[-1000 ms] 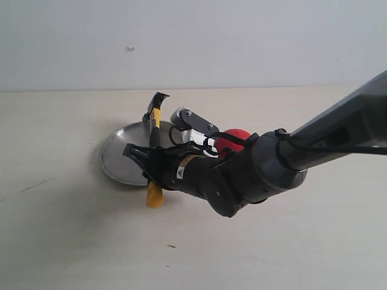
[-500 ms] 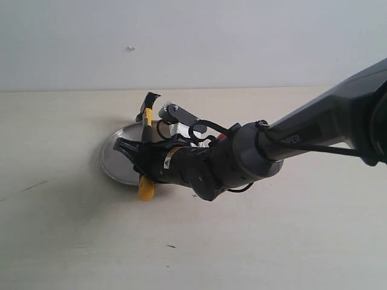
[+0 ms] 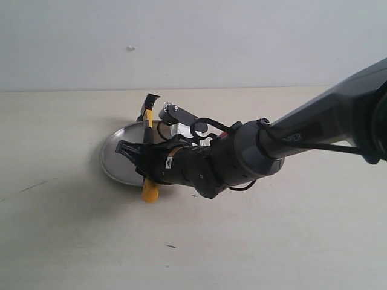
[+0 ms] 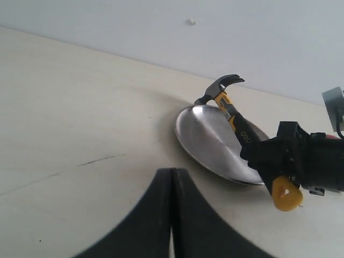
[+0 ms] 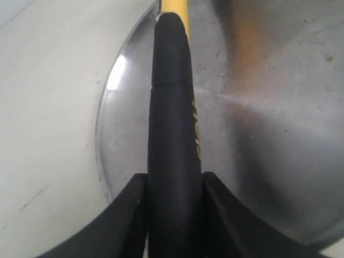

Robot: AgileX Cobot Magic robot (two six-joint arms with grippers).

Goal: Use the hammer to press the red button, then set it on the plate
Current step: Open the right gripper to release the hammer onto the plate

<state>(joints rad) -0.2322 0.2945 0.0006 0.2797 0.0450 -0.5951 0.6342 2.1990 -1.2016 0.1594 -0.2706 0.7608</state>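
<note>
Because the hammer (image 3: 147, 121) is bound for the plate (image 3: 113, 162), the exterior view shows the right gripper (image 3: 144, 160) clamped on its handle, holding it low across the plate with the head past the far rim. From the left wrist, the left gripper (image 4: 172, 215) sits apart, pressed together on nothing. The right wrist view shows the handle pinched between both fingers (image 5: 129, 220), over the plate; contact is unclear.

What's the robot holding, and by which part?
The right gripper holds the hammer by the black part of its handle. The left gripper holds nothing.
</note>
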